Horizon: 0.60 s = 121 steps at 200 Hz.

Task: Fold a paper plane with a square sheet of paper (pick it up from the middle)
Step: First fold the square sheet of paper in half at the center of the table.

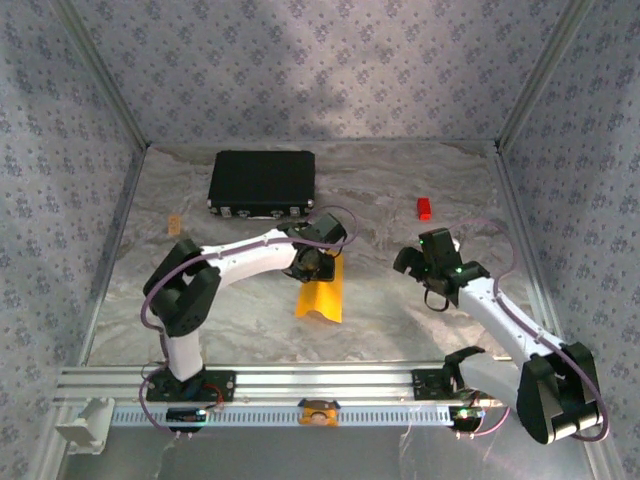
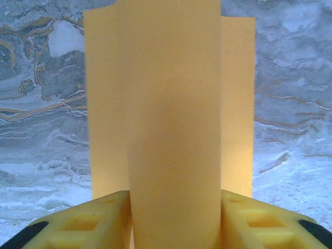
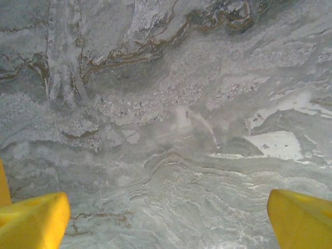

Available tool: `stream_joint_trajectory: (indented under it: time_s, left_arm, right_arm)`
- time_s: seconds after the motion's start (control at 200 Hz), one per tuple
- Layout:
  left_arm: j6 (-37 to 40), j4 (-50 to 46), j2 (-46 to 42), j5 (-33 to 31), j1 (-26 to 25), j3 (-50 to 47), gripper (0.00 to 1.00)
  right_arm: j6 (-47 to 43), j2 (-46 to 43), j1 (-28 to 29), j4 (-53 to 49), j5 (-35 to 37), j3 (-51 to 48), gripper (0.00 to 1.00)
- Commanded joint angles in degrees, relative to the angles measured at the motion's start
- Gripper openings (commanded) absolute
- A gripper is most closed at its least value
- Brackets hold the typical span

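Note:
The square sheet of paper (image 1: pixel 322 295), bright orange-yellow, lies on the marbled table near the middle, bowed up into a ridge along its length. My left gripper (image 1: pixel 312 262) is over its far end. In the left wrist view the raised fold of the paper (image 2: pixel 174 129) fills the gap between my yellow fingers (image 2: pixel 104 220), which press on both its sides, while flat flaps spread left and right behind. My right gripper (image 1: pixel 420 265) hovers to the right of the paper, open, its yellow fingertips (image 3: pixel 33 220) wide apart over bare table.
A black rectangular case (image 1: pixel 262 183) lies at the back left. A small red block (image 1: pixel 424 208) sits at the back right, and a small tan piece (image 1: pixel 174 224) at the left. Patterned walls enclose the table; an aluminium rail (image 1: pixel 300 380) runs along the front.

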Motion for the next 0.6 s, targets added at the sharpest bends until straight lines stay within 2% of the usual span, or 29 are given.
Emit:
stream_joint_trajectory:
  time_s: [0.0, 0.075, 0.29, 0.6]
  left_arm:
    - [-0.19, 2.31, -3.74, 1.87, 0.78, -1.52, 0.43]
    - [0.02, 3.14, -4.38, 2.25, 1.16, -2.04, 0.43]
    - [0.09, 8.30, -6.84, 5.65, 1.56, -3.69, 0.44]
    - [-0.34, 19.18, -8.20, 19.14, 3.45, -7.21, 0.44]
  right_arm:
    - [0.36, -2.54, -1.07, -1.05, 0.13, 0.49, 0.99]
    - [0.48, -4.08, -1.98, 0.14, -0.54, -0.77, 0.99]
    - [-3.51, -9.41, -5.16, 7.30, -8.40, -5.39, 0.99]
    - [-6.05, -13.35, -8.15, 7.75, -14.09, -6.22, 0.99]
